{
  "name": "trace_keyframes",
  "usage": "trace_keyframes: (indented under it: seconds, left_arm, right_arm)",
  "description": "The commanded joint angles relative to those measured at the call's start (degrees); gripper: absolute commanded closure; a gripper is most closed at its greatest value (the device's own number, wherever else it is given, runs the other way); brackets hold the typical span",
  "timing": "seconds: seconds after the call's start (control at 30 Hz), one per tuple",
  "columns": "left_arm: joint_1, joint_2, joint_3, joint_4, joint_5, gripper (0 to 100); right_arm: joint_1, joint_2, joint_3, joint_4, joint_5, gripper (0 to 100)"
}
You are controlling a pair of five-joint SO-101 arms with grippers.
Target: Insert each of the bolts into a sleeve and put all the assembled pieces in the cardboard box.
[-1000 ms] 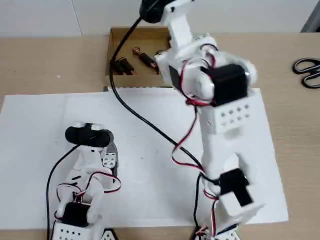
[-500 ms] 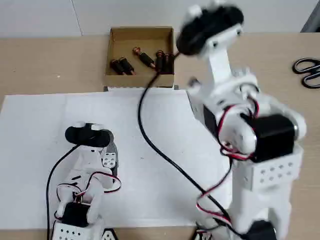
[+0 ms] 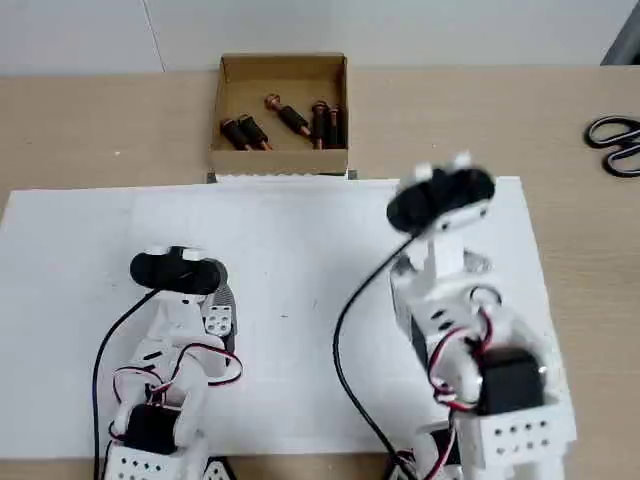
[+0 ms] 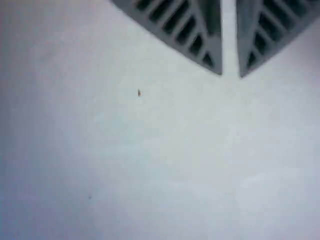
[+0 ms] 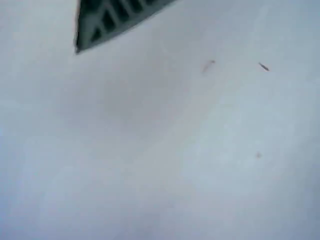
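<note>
My left pincer (image 4: 231, 70) is narrow and holds nothing, tips just above the paper (image 4: 150, 160). My right pincer (image 5: 107, 20) hangs over the same paper; its state I cannot tell. The box (image 3: 280, 160) sits on the surface (image 3: 100, 120) well ahead of both pincers, with several assembled pieces (image 3: 292, 119) inside.
</note>
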Motion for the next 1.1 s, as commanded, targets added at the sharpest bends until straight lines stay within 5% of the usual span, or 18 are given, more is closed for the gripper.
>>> trace_keyframes:
  seconds: [0.0,0.57,0.67,1.07]
  left_arm:
    - [-0.35,-0.44,-0.22,-0.09,0.0,99]
    - [-0.35,-0.44,-0.22,-0.09,0.0,99]
    - [-0.35,-0.44,-0.22,-0.09,0.0,99]
    - [-0.35,-0.44,-0.22,-0.09,0.0,99]
  right_arm:
    - [0.22,-6.99,9.23,-3.65,-0.79,81.2]
    - [2.68,-33.8,48.09,-18.68,-0.79,86.8]
    - [2.68,-38.55,50.11,-18.33,-0.79,99.8]
    - [2.86,-37.76,50.02,-18.68,-0.88,99.5]
